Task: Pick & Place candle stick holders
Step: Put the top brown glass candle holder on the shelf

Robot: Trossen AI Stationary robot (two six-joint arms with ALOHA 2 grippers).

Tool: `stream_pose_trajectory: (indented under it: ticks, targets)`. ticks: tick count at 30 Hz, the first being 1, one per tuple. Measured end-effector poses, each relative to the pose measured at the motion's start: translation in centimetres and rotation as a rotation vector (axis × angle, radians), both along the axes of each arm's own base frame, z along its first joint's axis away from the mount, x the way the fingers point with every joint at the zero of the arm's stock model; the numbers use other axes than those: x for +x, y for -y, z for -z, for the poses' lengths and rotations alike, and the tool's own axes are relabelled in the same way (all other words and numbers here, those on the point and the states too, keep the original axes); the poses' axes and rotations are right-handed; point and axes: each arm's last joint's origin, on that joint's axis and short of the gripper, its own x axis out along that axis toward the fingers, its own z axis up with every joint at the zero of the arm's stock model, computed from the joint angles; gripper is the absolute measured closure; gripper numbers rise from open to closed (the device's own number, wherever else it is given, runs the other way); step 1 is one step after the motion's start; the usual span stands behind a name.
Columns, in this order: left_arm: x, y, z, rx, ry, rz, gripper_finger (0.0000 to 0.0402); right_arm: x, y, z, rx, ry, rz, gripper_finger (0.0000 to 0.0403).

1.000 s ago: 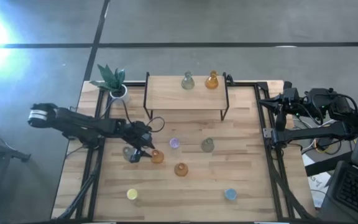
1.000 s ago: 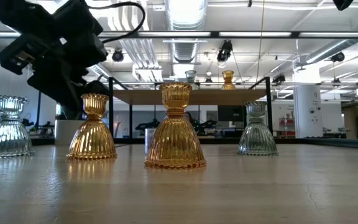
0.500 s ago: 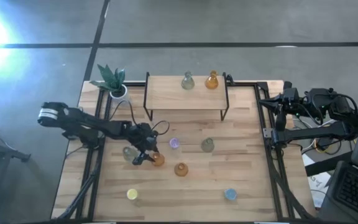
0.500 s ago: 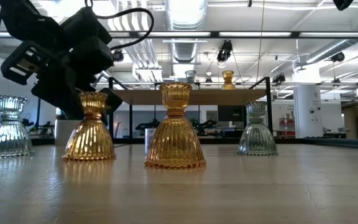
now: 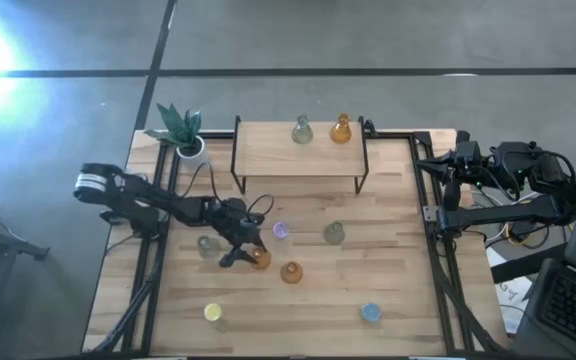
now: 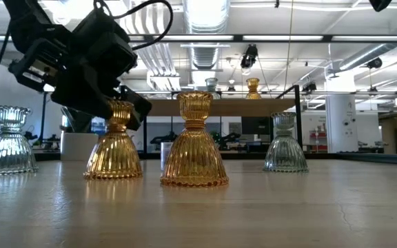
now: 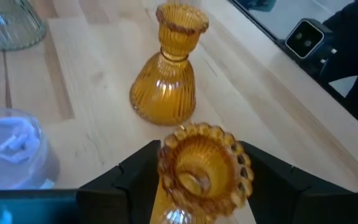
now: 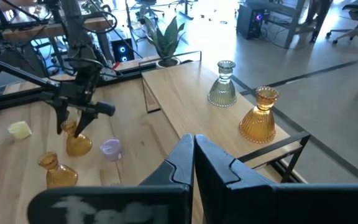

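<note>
1. As the left gripper (image 5: 249,251) is dragging the amber holder (image 5: 259,258) rightward since a second ago, you are closing in on the second amber holder (image 5: 291,272); its fingers, part open, are clamping the neck.
2. You are handling ribbed, translucent glass, bell-bodied under a scalloped cup, still sitting on the wooden table (image 5: 388,270): not yet lifted.
3. Two holders are standing on the far shelf (image 5: 268,150); the right gripper (image 8: 193,149) is waiting shut, empty, at the right edge.

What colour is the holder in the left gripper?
Amber holder, clearest in the left wrist view.
</note>
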Motion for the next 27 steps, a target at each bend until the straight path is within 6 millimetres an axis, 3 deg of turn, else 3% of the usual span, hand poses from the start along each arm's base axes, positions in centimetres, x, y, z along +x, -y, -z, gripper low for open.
stream_pose_trajectory:
  ticks: [9,15,20,27]
  targets:
    - [0.1,0.1,0.6,-0.012,-0.023,0.013,0.027,0.0,0.0,0.0,0.0,0.0,0.001,0.0394]
    - [-0.1,0.0,-0.7,-0.05,-0.002,-0.015,0.027,0.0,0.0,0.0,0.0,0.0,0.001,0.0394]
    - [-0.4,0.0,-3.3,-0.114,0.062,-0.056,0.027,0.0,0.0,0.0,0.0,0.0,0.0,0.0394]
    - [-1.2,-1.0,-9.4,-0.115,0.155,-0.313,0.027,0.0,0.0,0.0,0.0,0.0,0.0,0.0394]
